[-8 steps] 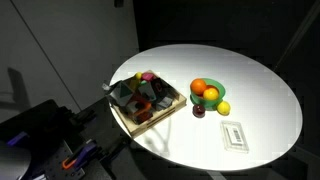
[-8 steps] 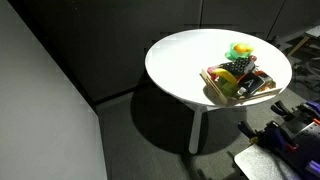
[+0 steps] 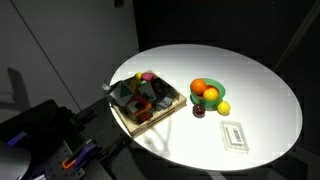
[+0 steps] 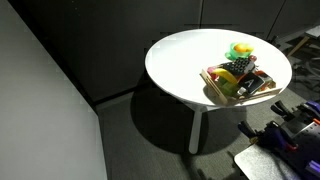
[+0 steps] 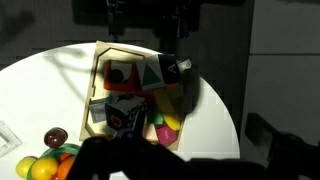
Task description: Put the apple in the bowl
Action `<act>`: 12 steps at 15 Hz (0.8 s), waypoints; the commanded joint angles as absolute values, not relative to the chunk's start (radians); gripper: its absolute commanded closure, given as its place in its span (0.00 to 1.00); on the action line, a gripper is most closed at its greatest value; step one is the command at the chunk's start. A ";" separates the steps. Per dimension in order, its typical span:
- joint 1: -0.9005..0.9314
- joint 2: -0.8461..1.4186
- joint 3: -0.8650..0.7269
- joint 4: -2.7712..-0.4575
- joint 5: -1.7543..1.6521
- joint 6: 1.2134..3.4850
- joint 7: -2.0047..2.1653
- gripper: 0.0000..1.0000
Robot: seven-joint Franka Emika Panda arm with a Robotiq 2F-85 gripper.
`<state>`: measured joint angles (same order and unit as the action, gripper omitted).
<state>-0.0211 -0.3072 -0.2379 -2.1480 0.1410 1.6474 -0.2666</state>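
The dark red apple (image 3: 199, 111) lies on the white round table (image 3: 250, 70), just outside the small green bowl (image 3: 195, 84) and next to the yellow lemon (image 3: 223, 108). The bowl holds an orange fruit and a yellow fruit. In the wrist view the apple (image 5: 55, 136) sits at the lower left, above an orange fruit (image 5: 68, 159) and the lemon (image 5: 30, 168). My gripper (image 5: 165, 160) is only a dark shape along the bottom edge, well away from the apple, over the table's edge. Its jaws cannot be made out. The bowl (image 4: 240, 50) shows small in an exterior view.
A square wooden tray of coloured blocks (image 3: 145, 100) stands beside the bowl, nearer the robot, and it fills the middle of the wrist view (image 5: 135, 95). A white card (image 3: 234, 134) lies near the table's edge. The dark robot base (image 3: 45, 135) is beside the table.
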 commanded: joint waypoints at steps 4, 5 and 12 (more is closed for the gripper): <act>-0.087 -0.250 -0.223 -2.121 0.132 1.688 -0.266 0.00; -0.096 -0.241 -0.224 -2.117 0.127 1.704 -0.265 0.00; -0.142 -0.169 -0.231 -2.096 0.081 1.862 -0.305 0.00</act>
<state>-0.1248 -0.2094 -0.2324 -2.1334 0.1168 1.8196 -0.2725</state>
